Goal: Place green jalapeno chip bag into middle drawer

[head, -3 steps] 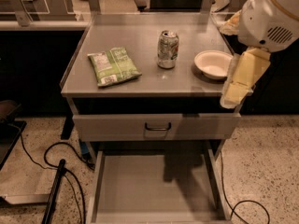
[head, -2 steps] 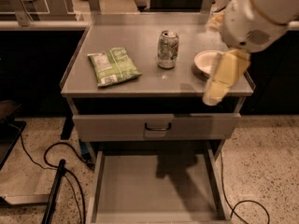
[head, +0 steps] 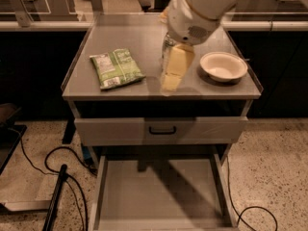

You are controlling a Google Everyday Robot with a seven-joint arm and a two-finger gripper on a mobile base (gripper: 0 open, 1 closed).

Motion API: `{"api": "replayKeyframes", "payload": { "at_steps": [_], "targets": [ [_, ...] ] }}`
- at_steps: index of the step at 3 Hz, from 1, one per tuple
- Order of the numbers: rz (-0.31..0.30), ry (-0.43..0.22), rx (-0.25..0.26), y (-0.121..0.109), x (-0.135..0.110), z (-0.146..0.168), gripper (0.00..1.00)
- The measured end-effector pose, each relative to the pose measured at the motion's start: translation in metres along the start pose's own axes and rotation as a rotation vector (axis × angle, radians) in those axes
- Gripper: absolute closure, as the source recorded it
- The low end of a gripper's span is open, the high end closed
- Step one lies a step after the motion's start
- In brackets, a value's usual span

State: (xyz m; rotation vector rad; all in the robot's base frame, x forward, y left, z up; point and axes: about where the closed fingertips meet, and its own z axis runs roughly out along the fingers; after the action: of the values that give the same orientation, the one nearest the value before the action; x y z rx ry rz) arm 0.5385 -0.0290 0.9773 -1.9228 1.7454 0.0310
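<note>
The green jalapeno chip bag [head: 116, 69] lies flat on the left part of the cabinet top [head: 130, 37], light green with white panels. My gripper [head: 170, 82] hangs from the large white arm [head: 202, 4] over the front middle of the top, to the right of the bag and apart from it, holding nothing. The middle drawer [head: 159, 189] is pulled open below, showing a bare grey floor with low side walls.
A white bowl [head: 224, 66] sits on the right of the top. The arm mostly hides the silver can [head: 165, 46]. A closed drawer front with a black handle [head: 162, 129] lies above the open drawer. Black cables [head: 57, 162] lie on the floor at left.
The arm has swung left from the right edge of the cabinet to the middle of the top, and now covers the can and is nearer to the bag. The bag has not moved.
</note>
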Motion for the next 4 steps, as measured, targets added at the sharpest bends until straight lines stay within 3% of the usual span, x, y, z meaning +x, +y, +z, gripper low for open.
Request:
{"api": "replayKeyframes", "payload": {
  "at_steps": [2, 4],
  "targets": [
    [-0.031, -0.004, 0.004, -0.007, -0.014, 0.014, 0.0],
    [-0.153, -0.055, 0.0, -0.056, -0.062, 0.06, 0.0]
  ]
}}
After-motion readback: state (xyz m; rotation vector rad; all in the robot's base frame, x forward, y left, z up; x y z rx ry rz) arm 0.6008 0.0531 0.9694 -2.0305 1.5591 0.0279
